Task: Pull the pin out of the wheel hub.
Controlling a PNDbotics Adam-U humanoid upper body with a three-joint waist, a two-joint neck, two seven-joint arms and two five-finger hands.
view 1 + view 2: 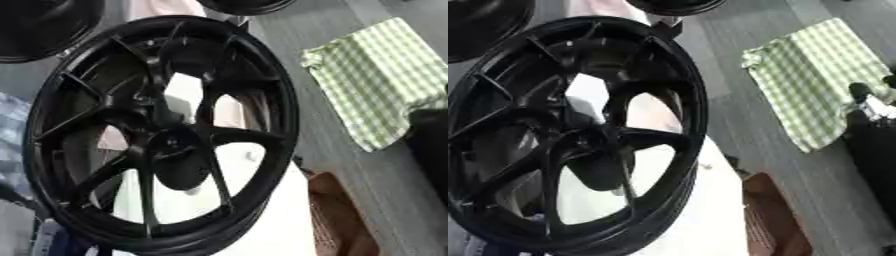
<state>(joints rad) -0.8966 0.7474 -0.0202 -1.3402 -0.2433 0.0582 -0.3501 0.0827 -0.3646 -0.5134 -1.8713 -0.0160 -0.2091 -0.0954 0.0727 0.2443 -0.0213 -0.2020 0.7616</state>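
A glossy black spoked wheel hub [162, 135] is filling the left and centre, standing tilted, pale surface showing through its curved spokes. No pin is making itself out at the dark centre. Further right, a green checked cloth [381, 80] is lying flat. At the right edge, only the right eye view is catching a black hand [872, 107]; fingers impossible to read.

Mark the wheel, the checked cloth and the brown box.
wheel [179, 145], left eye view, on the centre hub where the spokes meet.
checked cloth [381, 80], left eye view, on the middle of the green and white fabric.
brown box [776, 220], right eye view, on its upper face.
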